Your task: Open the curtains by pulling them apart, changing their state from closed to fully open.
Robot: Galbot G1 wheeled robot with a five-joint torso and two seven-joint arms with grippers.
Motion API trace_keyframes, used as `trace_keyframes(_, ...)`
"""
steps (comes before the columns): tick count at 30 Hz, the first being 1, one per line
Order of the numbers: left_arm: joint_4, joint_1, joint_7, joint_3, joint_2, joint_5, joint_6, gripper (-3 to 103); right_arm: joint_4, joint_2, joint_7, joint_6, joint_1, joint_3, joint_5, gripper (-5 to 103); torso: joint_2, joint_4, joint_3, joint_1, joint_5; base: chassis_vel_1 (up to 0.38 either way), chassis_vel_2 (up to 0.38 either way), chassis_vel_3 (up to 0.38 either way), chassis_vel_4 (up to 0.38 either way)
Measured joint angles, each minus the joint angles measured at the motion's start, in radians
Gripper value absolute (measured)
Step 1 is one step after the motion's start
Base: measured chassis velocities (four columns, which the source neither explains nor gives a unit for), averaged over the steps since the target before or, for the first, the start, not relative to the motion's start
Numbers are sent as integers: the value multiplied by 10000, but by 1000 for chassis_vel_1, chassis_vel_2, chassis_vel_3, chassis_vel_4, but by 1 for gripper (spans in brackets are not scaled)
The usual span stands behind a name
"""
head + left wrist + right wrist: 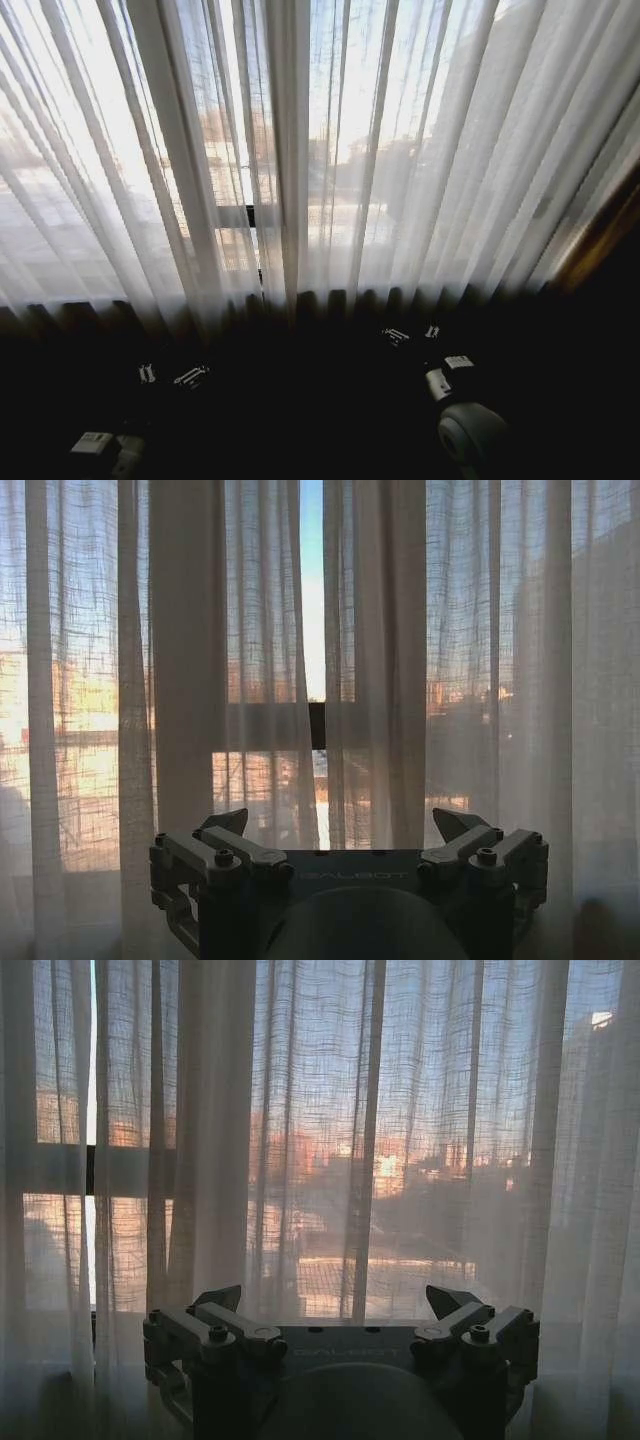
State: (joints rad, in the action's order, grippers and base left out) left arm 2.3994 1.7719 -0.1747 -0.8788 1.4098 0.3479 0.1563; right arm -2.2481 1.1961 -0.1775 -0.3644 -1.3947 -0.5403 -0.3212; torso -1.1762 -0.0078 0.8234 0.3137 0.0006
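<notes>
Before me hang the two tall sheer off-white curtains, linen-like in weave with long vertical pleats. In my head view the left curtain panel point(130, 150) and the right curtain panel point(450, 150) meet just left of the middle, where a thick fold of bunched fabric runs down; they are drawn nearly closed. Daylight and hazy buildings show through the cloth, and a short stretch of the dark window frame bar point(250, 215) shows at the seam.

My left tool point(340, 828) is held up facing the curtains, apart from them, its two fingers spread wide with nothing between them. In the left wrist view a narrow slit of bare sky and the dark bar lie straight ahead between the two panels, just above the gap of the fingers.

My right tool point(335, 1302) is likewise raised, fingers wide apart and empty, not touching the cloth. It faces the right curtain panel point(400, 1140), and in this view the slit between the panels shows far toward one edge.

In the head view both arms sit low in deep shadow below the curtain hems, the left tool point(170, 376) and the right tool point(412, 335) marked by their pale finger linkages.
</notes>
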Motion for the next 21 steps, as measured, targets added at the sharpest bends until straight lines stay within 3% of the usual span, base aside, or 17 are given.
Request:
trace_keyframes(17, 93, 129, -11, 0, 137, -99, -268, 100, -89, 11, -2, 80, -60, 49, 19, 100, 2, 0, 1, 5, 0, -83, 578, 77, -567)
trace_keyframes(21, 107, 147, -11, 30, 195, -142, -290, 100, -117, 17, -2, 88, -105, 73, 40, 100, 6, 5, 5, 13, -11, -156, 427, 146, -372)
